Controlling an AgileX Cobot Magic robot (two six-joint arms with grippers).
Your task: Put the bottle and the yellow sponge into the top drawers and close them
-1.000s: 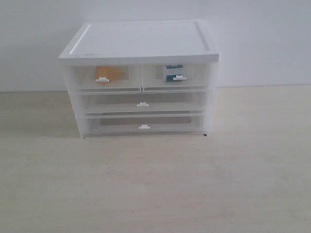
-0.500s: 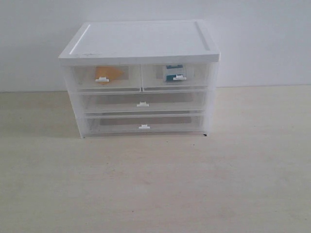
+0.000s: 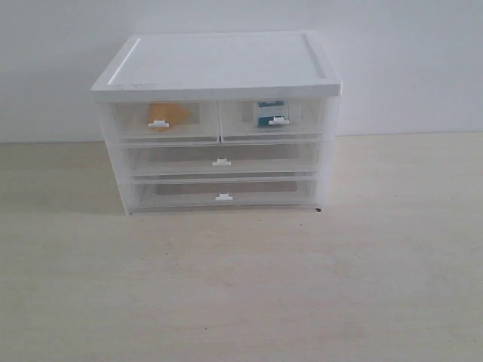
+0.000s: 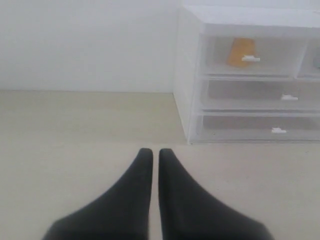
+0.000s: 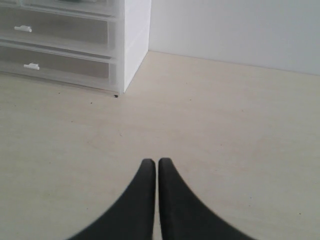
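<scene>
The yellow sponge (image 3: 167,115) (image 4: 241,51) lies inside the left top drawer (image 3: 162,121), seen through its clear front. The teal bottle (image 3: 269,113) with its white cap lies in the right top drawer (image 3: 275,118). Both top drawers sit pushed in, flush with the white-topped cabinet (image 3: 219,68). Neither arm shows in the exterior view. My left gripper (image 4: 151,152) is shut and empty, high over the table, well short of the cabinet's left corner. My right gripper (image 5: 152,162) is likewise shut with nothing in it, off the cabinet's right corner.
Two full-width clear drawers (image 3: 221,161) (image 3: 223,195) sit shut below the top pair. The cabinet stands against a white wall (image 3: 407,60) on a pale wooden table (image 3: 241,286). A small dark speck (image 5: 116,96) lies by the cabinet's right front foot.
</scene>
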